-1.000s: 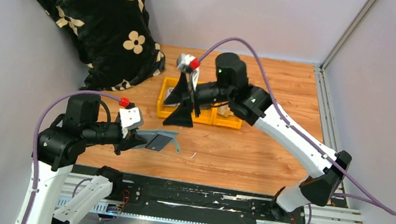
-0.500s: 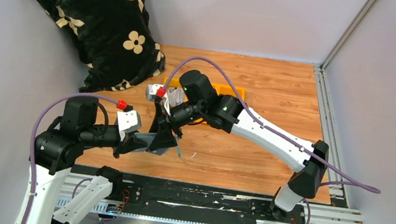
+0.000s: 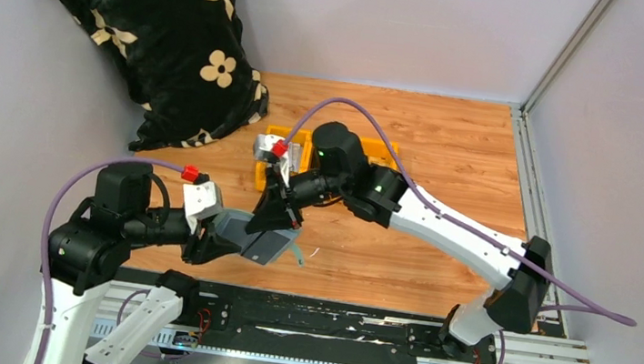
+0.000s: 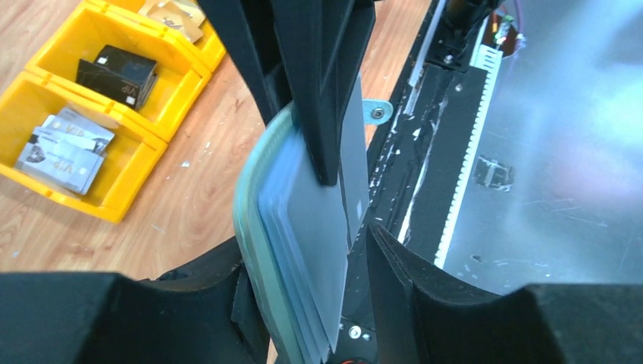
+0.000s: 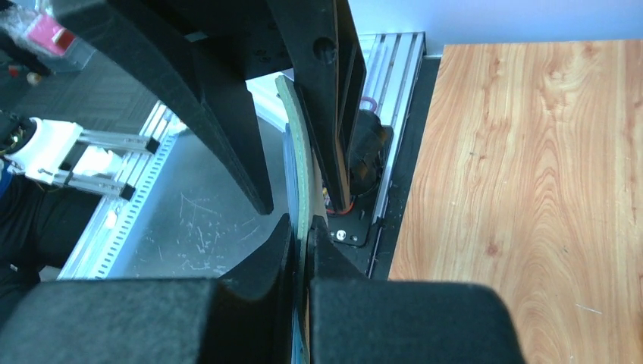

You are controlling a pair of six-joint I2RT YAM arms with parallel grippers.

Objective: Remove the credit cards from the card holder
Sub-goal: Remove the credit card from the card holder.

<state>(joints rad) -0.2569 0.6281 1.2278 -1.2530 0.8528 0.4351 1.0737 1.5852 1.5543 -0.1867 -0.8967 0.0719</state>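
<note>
The holder (image 3: 261,241) hangs above the table's (image 3: 449,160) near left, its edge pinched by the closed right gripper (image 3: 282,225), the left gripper (image 3: 231,243) flanking it, grip impossible to tell; the left should probably clamp firmly before the right pulls, lest the holder follow.

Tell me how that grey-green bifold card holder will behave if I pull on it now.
Probably floppy: the grey-green bifold card holder bows in a curve where the right gripper pinches its edge. Likely light, being thin. The grey card pockets inside look smooth and may slip.
</note>
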